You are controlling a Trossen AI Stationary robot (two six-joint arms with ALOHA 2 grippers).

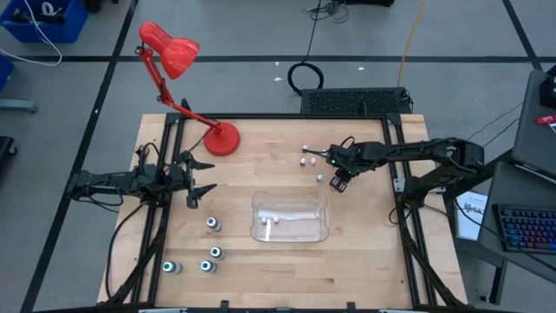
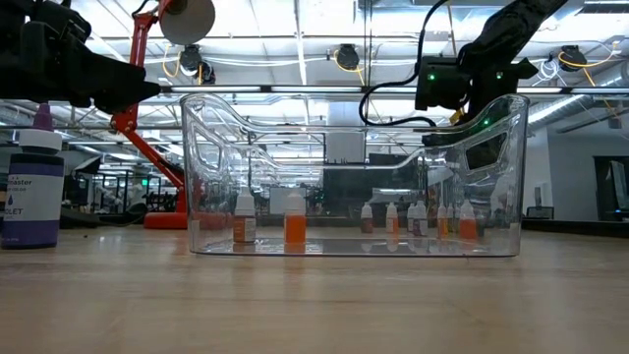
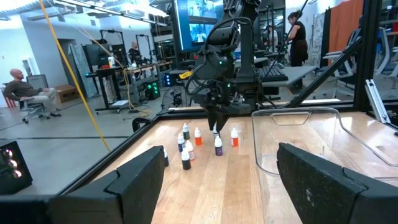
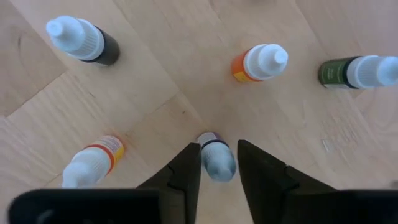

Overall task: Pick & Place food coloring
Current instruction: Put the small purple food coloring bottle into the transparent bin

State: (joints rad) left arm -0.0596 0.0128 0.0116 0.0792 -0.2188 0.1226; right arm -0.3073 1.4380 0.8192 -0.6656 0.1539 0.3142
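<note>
We see clear tray [image 1: 289, 228] mid-table, left gripper [image 1: 193, 184] spread, idle at left. Right gripper [image 4: 217, 163] pinching small purple bottle [image 4: 216, 158] among upright neighbours [image 4: 258, 63], behind tray. Risk: thin grip, bottle slips or clips neighbours on lift.

Red desk lamp [image 1: 178, 61], clear tray [image 1: 290, 217] on table [image 1: 365, 261].

- One clear plastic tray [image 1: 290, 228], at 6 o'clock from the table's centre.
- Four larger teal-topped bottles [image 1: 211, 224], clustered at 8 o'clock.
- Small dropper bottles [image 3: 218, 147] on the wood at 1 o'clock: nine countable in the left wrist view.
- At least two small bottles [image 2: 295, 228] inside the tray.
- One red desk lamp [image 1: 178, 61], at 11 o'clock.
- Two arms, one per side.
</note>
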